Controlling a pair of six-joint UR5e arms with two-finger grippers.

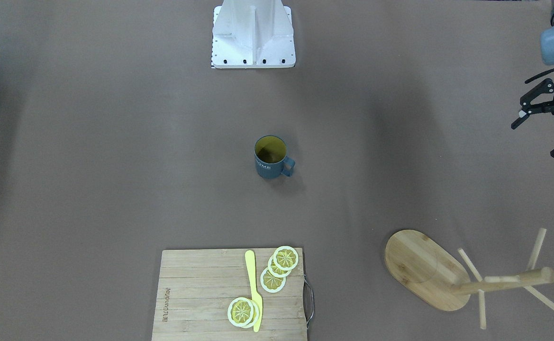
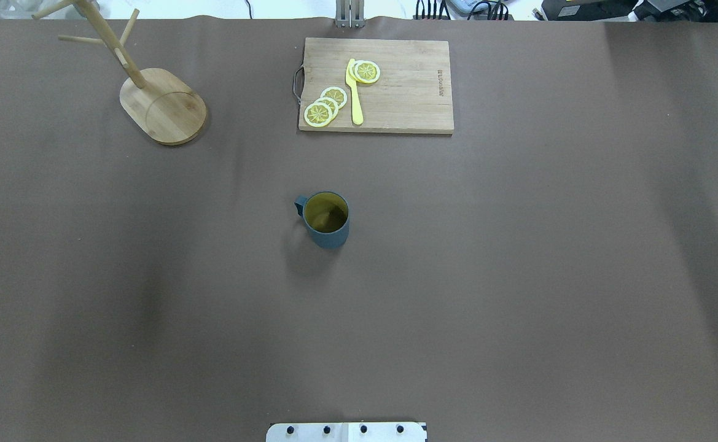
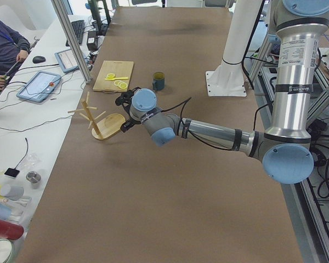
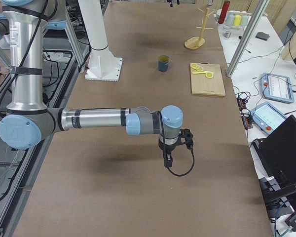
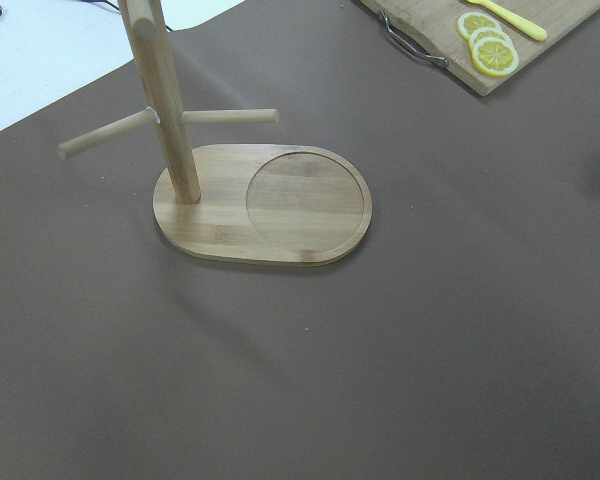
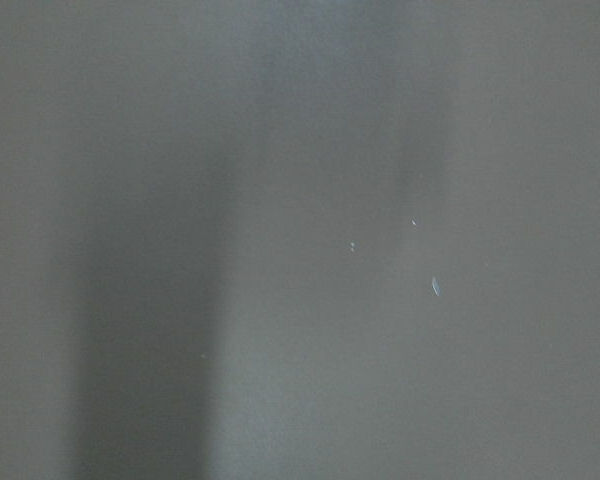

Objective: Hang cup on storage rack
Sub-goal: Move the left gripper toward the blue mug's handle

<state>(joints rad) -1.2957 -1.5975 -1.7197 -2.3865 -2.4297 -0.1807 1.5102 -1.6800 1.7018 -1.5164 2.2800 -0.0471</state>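
Note:
The cup [image 1: 271, 157] is a dark blue-grey mug with a yellow inside. It stands upright at the table's middle, also in the overhead view [image 2: 327, 219], handle toward my left side. The storage rack [image 1: 423, 267], a bamboo mug tree, stands at the far left corner [image 2: 163, 105] and fills the left wrist view [image 5: 265, 205]. My left gripper [image 1: 536, 139] is open and empty, over the table's left side, near the rack. My right gripper [image 4: 168, 162] hangs over bare table far from the cup, and it is open.
A wooden cutting board [image 2: 408, 92] with lemon slices [image 2: 325, 105] and a yellow knife [image 2: 354, 92] lies at the far edge behind the cup. The robot's white base [image 1: 253, 35] stands at the near edge. Operators' tablets and cables lie beyond the table.

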